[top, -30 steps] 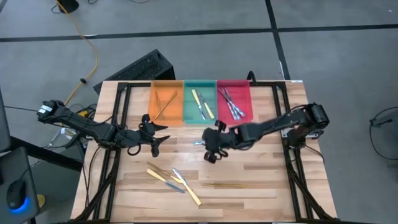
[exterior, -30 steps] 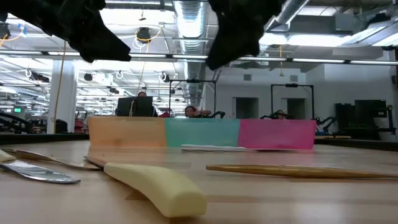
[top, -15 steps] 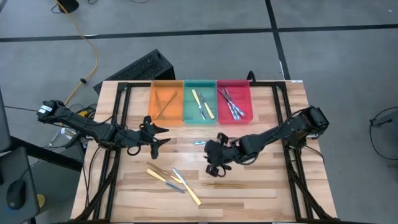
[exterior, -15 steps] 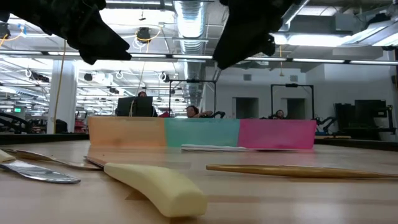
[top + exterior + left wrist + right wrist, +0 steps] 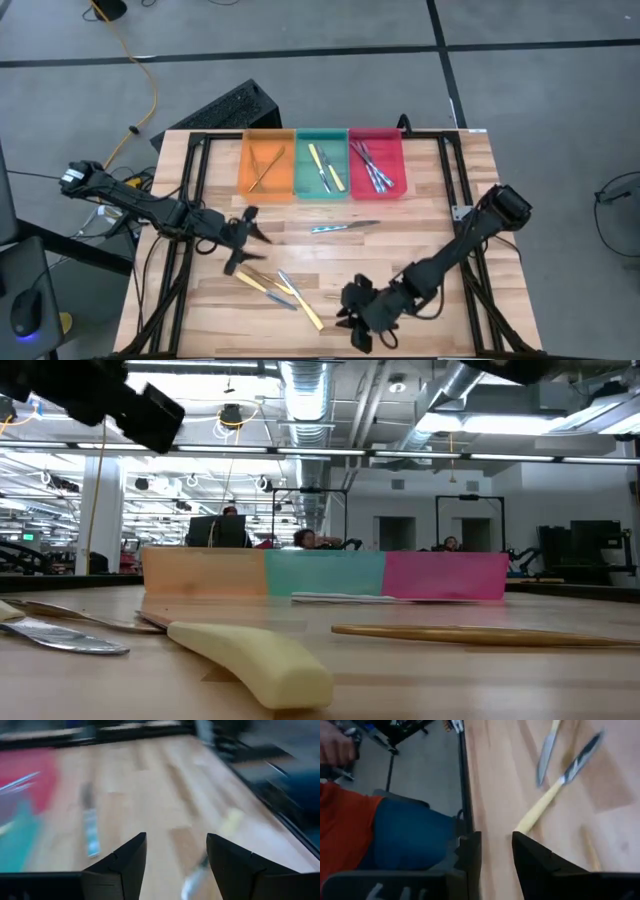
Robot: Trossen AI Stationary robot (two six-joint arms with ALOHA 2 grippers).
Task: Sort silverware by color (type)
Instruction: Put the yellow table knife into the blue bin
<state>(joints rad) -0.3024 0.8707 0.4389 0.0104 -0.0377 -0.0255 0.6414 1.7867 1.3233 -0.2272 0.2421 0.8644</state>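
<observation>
Loose silverware lies on the table: a silver blue-handled knife below the trays, and a cluster of bronze and yellow-handled pieces toward the near edge. More pieces lie sorted in the orange, green and red trays. My left gripper is open above the table just left of the cluster; its wrist view shows the blue-handled knife and a yellow handle ahead. My right gripper is open at the near edge, right of the cluster, with a yellow-handled knife just ahead of its fingers.
The orange tray, green tray and red tray stand side by side at the far edge. Black frame rails run along both table sides. A person in orange and blue shows beyond the near edge.
My right gripper has swept from the table's middle, just below the trays, to the near edge, uncovering the silver blue-handled knife that lies below the trays. My left gripper has shifted slightly toward the near edge and turned toward the cluster.
</observation>
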